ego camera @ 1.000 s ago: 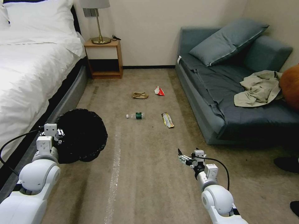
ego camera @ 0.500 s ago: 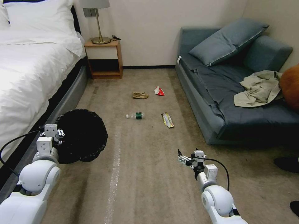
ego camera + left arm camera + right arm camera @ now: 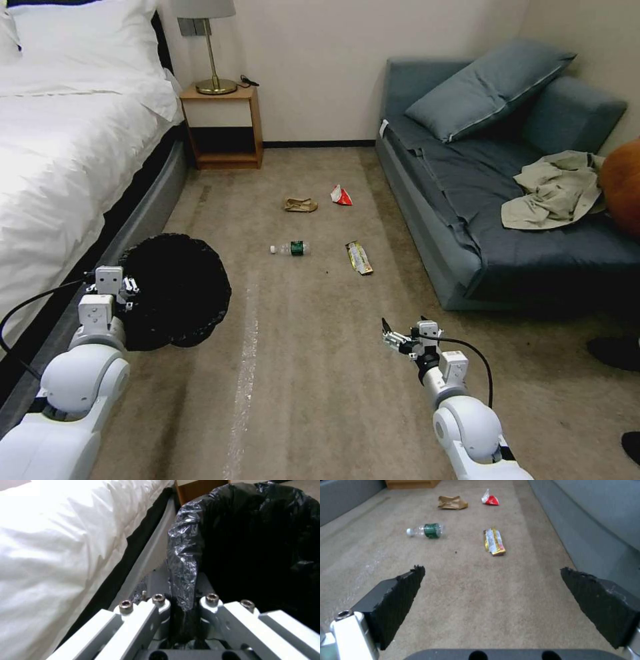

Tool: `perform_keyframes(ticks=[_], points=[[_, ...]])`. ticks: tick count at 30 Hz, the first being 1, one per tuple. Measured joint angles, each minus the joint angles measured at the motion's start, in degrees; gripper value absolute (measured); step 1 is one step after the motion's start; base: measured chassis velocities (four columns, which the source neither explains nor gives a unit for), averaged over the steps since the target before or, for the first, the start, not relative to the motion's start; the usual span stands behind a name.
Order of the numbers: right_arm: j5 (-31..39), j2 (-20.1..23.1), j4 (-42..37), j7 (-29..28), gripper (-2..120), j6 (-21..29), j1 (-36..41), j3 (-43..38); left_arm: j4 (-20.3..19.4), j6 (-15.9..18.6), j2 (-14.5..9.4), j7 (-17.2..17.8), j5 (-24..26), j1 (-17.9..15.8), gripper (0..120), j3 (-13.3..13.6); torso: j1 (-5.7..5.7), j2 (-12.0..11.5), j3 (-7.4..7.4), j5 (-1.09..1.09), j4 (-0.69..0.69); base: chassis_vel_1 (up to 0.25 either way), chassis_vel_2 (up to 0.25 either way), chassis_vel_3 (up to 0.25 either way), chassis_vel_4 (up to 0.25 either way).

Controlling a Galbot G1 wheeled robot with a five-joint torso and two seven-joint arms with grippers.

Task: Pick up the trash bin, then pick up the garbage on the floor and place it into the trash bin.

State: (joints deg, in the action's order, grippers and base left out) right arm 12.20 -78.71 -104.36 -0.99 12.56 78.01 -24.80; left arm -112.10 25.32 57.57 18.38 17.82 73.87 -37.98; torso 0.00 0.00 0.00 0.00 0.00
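The trash bin (image 3: 177,290), lined with a crinkly black bag, hangs tilted beside the bed at lower left. My left gripper (image 3: 128,291) is shut on its rim; the left wrist view shows the bag's edge (image 3: 182,562) pinched in the left gripper (image 3: 183,600). My right gripper (image 3: 395,338) hovers open over bare carpet at lower right, holding nothing. Ahead of the right gripper (image 3: 490,572) lies the garbage: a clear bottle (image 3: 291,248) (image 3: 426,530), a gold wrapper (image 3: 359,257) (image 3: 494,541), a brown paper bag (image 3: 301,205) (image 3: 452,502) and a red-and-white packet (image 3: 341,195) (image 3: 489,499).
A white bed (image 3: 60,153) runs along the left and a grey-blue sofa (image 3: 467,220) along the right, with a beige garment (image 3: 553,190) on it. A nightstand (image 3: 223,127) stands at the far wall. Open carpet lies between. A dark shoe (image 3: 613,350) shows at the right edge.
My right arm has not moved in the head view. The bin, the left arm and the litter are where they were.
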Motion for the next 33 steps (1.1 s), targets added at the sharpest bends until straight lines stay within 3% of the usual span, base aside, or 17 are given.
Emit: perform_keyframes(ticks=[33], points=[[0.3,0.6,2.0,0.4,100,-0.1,-2.3,0.8,1.0,-0.2,0.6,-0.1,-1.4,-0.3,5,0.3,0.0,0.0,0.0,0.0,0.0,-0.058,0.059,0.058,-0.06]])
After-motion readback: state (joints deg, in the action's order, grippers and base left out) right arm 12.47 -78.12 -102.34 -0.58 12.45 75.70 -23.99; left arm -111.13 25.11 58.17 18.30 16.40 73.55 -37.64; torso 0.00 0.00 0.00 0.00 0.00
